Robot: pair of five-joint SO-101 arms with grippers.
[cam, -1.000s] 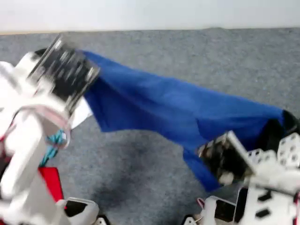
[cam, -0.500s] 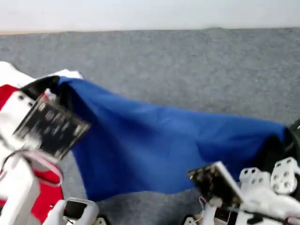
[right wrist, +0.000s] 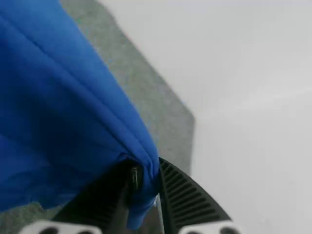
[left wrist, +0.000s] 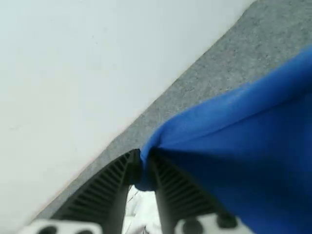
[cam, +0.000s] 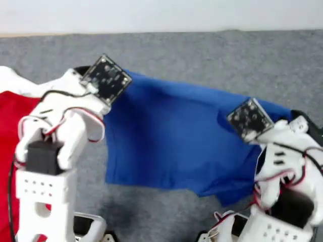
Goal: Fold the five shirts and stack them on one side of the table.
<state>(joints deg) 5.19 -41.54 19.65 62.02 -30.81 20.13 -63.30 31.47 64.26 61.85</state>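
At the far left of the high view the red shirt lies on the table, with a white garment showing just above it; whether these are folded I cannot tell.

Next to them my left arm stands over the upper left corner of the blue shirt. In its wrist view the left gripper is pinched tight on a bunched corner of blue cloth.

A second ago that arm was high and the shirt hung between the arms as a narrow, sagging band. Half a second ago both arms were nearer the lower edge of the frame. Now both have swung up the frame, and the shirt spreads as a broad panel across the middle.

At the right, the right gripper is clamped on the other corner, the cloth folding over its jaws.

I take this as laying the shirt out flat. It looks spread but still held, with no fold made yet.
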